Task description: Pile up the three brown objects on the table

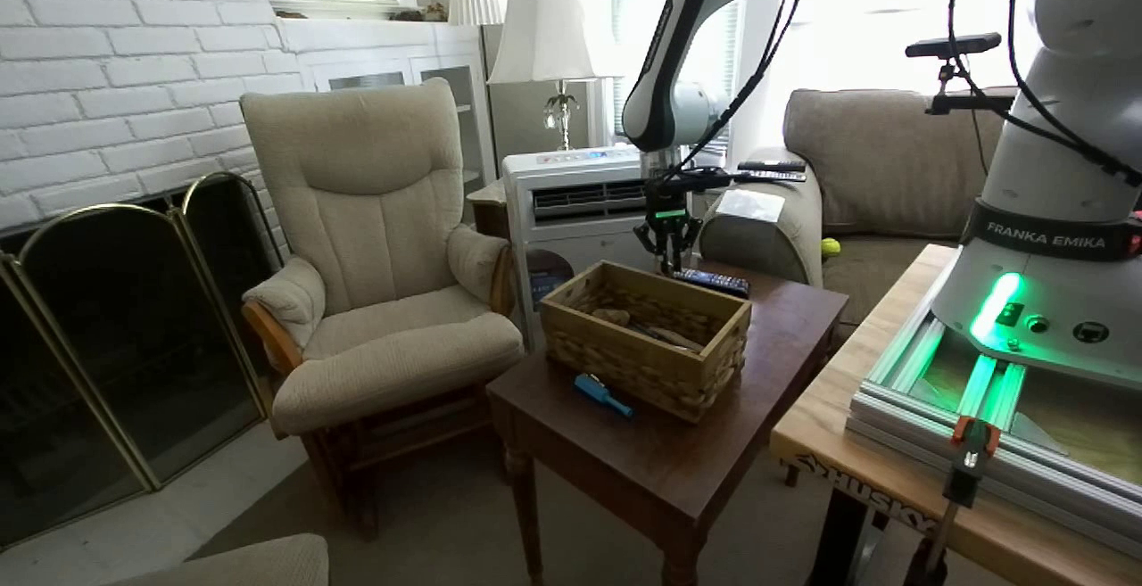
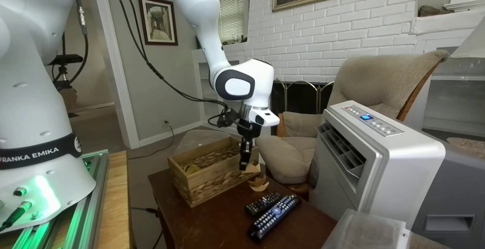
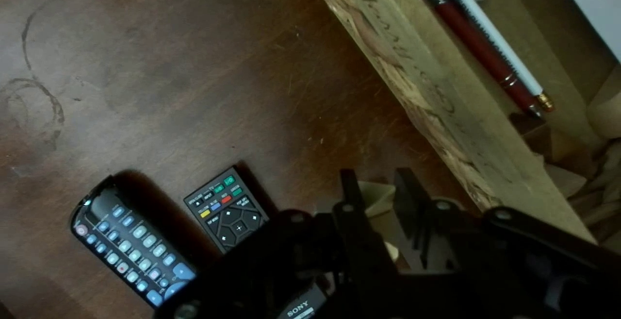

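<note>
The dark reddish-brown table [image 1: 642, 470] also shows in an exterior view [image 2: 212, 226]. My gripper [image 2: 244, 165] points down beside the basket; its fingers are partly closed in the wrist view [image 3: 375, 172]. A small tan angular piece [image 2: 253, 168] sits at the fingertips and spans the gap between them in the wrist view [image 3: 381, 195]. The fingers appear to touch it on both sides. Just below are a brown piece [image 2: 257, 181] and a paler curved piece [image 2: 260, 187], lying together on the table. The basket hides the pieces in an exterior view.
A wood-rimmed woven basket [image 2: 212, 175] holding pens and other items stands right beside the gripper. Two black remotes, a smaller one [image 2: 262, 203] and a larger one [image 2: 273, 218], lie near the pieces. A blue object [image 1: 602, 394] lies on the basket's far side from the gripper.
</note>
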You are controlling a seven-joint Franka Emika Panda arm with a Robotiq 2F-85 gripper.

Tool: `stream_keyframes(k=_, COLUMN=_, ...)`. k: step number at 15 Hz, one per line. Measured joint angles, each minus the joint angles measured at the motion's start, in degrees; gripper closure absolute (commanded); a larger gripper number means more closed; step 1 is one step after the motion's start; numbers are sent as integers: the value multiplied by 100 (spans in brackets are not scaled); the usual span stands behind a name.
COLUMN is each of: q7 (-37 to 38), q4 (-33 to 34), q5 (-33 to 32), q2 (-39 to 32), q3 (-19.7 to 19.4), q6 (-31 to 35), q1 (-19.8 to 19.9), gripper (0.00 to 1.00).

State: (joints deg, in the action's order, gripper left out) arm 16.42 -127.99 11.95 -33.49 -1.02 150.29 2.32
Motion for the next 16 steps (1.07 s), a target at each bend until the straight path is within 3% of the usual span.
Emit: stream_keyframes(k=16, q7=263, q4=396, q5=164, q2=-529, q3=8, q6=225, q1=-35, gripper=94)
